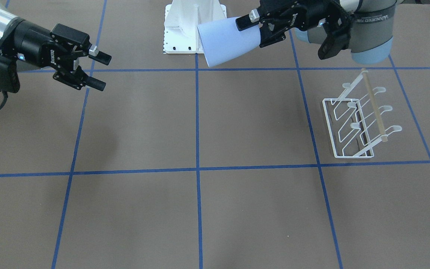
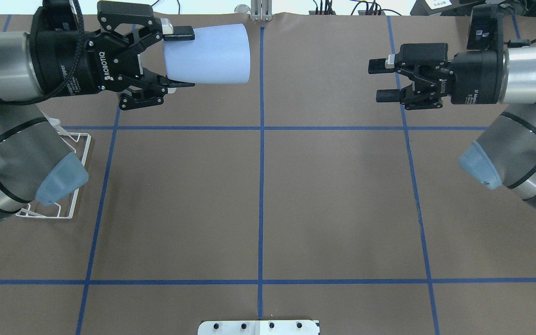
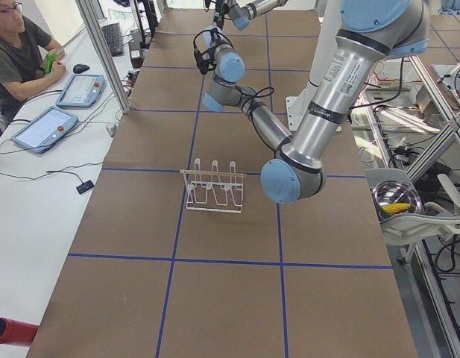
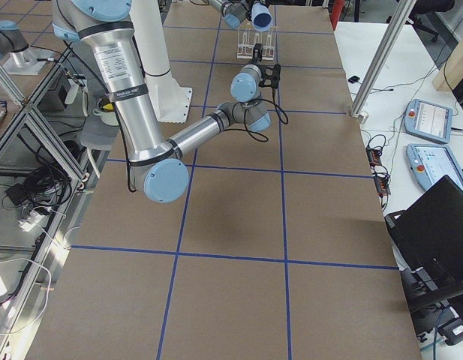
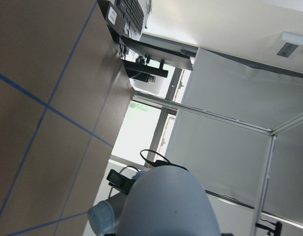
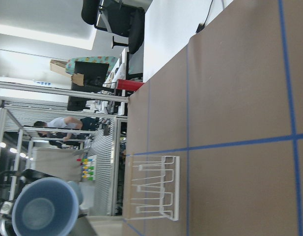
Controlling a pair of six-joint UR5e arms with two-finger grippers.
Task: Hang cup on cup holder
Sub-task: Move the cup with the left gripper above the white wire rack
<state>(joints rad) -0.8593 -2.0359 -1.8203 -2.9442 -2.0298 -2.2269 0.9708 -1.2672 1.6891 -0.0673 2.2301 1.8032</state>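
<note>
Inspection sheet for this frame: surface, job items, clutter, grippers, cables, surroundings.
Surface: brown table with a blue tape grid.
Cup: pale blue cup held sideways in the air, rim toward the right arm.
Cup holder: white wire cup holder stands on the table on the robot's left, prongs bare.
Clutter: white pedestal base at the robot's edge.
Grippers: left gripper shut on the cup near its base; right gripper open, empty.
Cables: black cable loops over the left wrist.
Surroundings: operator seated at a side desk with a pendant.
</note>
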